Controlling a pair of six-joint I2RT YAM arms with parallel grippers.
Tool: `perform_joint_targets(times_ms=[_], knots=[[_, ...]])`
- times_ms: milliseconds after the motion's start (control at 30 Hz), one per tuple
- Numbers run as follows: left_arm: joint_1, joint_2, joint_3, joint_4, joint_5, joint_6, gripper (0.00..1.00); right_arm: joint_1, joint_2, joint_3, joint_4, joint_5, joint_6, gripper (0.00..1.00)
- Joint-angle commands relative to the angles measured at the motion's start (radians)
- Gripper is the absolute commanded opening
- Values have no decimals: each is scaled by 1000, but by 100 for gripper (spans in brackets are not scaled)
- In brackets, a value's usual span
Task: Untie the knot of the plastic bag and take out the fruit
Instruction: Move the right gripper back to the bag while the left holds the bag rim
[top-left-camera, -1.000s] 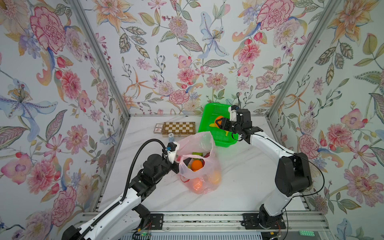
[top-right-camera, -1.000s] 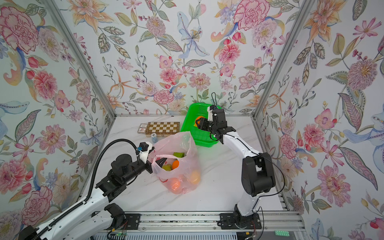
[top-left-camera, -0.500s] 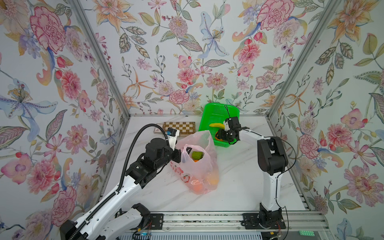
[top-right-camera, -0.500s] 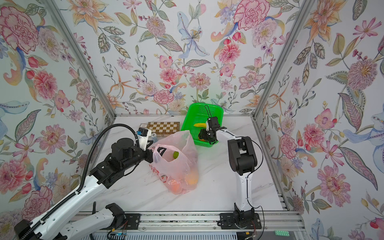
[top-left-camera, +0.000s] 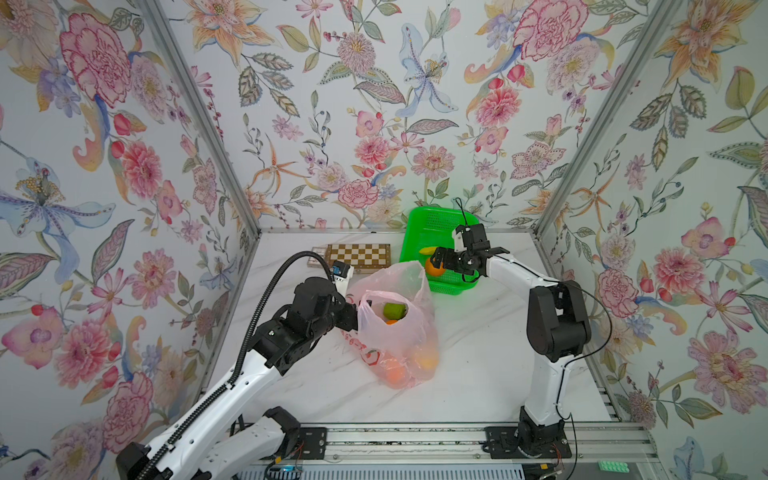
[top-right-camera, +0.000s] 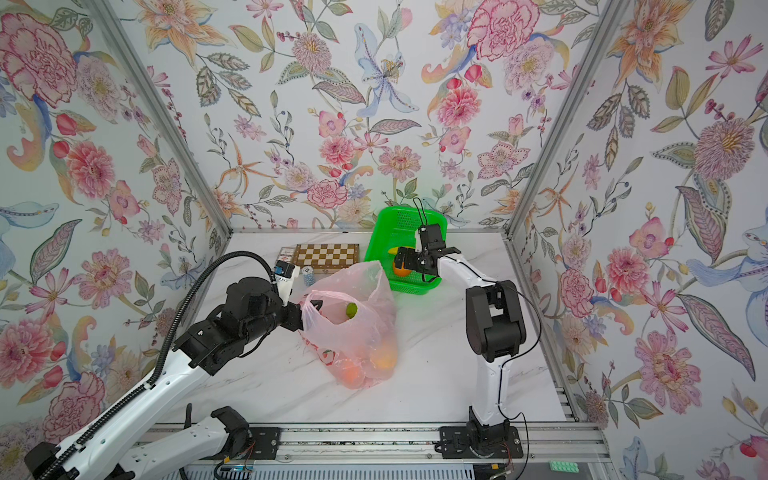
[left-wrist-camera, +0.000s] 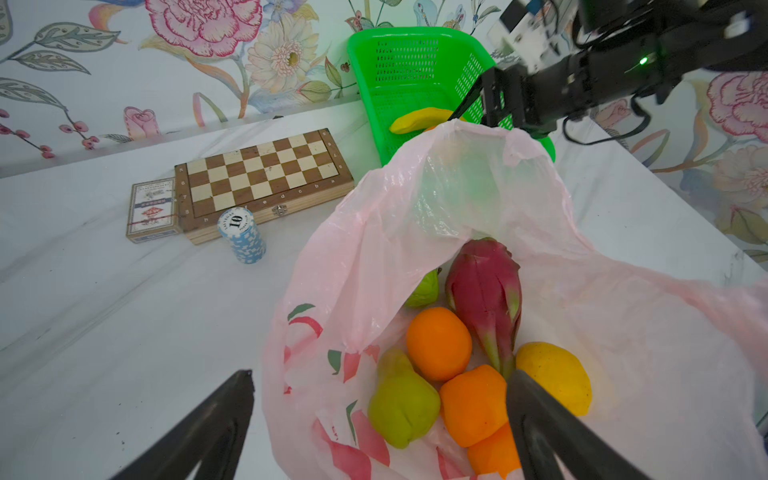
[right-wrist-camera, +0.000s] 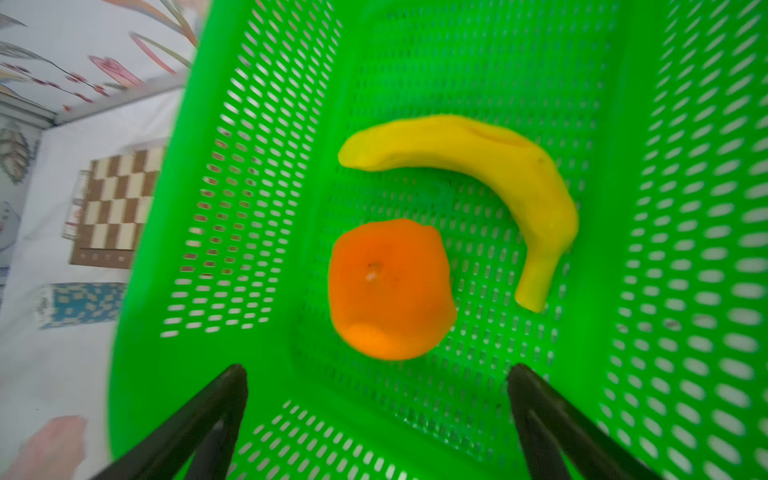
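Observation:
The pink plastic bag (top-left-camera: 399, 332) (top-right-camera: 353, 328) lies mid-table with its mouth gaping; the knot is out of view. Inside it, the left wrist view shows fruit: a dragon fruit (left-wrist-camera: 484, 291), three oranges (left-wrist-camera: 438, 343), a yellow citrus (left-wrist-camera: 555, 376) and a green pear-like piece (left-wrist-camera: 401, 405). My left gripper (top-left-camera: 353, 316) (left-wrist-camera: 380, 374) is open and straddles the bag's left rim, one finger outside and one inside. My right gripper (top-left-camera: 436, 259) (right-wrist-camera: 378, 370) hangs open over the green basket (top-left-camera: 432, 220) (right-wrist-camera: 249, 166). An orange (right-wrist-camera: 388, 289) lies loose on the basket floor beside a banana (right-wrist-camera: 478, 166).
A wooden chessboard (top-left-camera: 357, 255) lies at the back, left of the basket. A card box (left-wrist-camera: 151, 208) and a blue stack of poker chips (left-wrist-camera: 243, 235) sit by it. Flowered walls close in the table on three sides.
My right gripper has opened and let go of the orange, which now rests in the basket. My left gripper has stayed open at the bag's rim.

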Motion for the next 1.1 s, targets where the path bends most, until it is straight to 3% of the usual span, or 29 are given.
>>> perform_joint_targets(times_ms=[0, 167, 267, 400, 633, 700, 833, 1067], knots=[[12, -22, 30, -65, -23, 70, 92, 6, -133, -28, 18, 14, 3, 99], [49, -14, 70, -138, -100, 36, 82, 49, -308, -100, 59, -55, 10, 99], [114, -12, 94, -145, -44, -35, 74, 100, -386, -133, 74, -139, 19, 99], [167, 0, 125, -96, 123, -137, 68, 197, -456, -158, 73, -218, 29, 99], [164, 34, 65, 201, 652, -331, 67, 345, -526, -260, 81, -283, 86, 99], [142, 34, 13, 247, 722, -335, 67, 368, -544, -297, 73, -275, 99, 98], [33, 26, -93, 146, 621, -226, 66, 396, -596, -398, 36, -186, 109, 96], [-237, 29, -292, 234, 516, -292, 62, 463, -642, -561, -104, -24, 120, 92]])
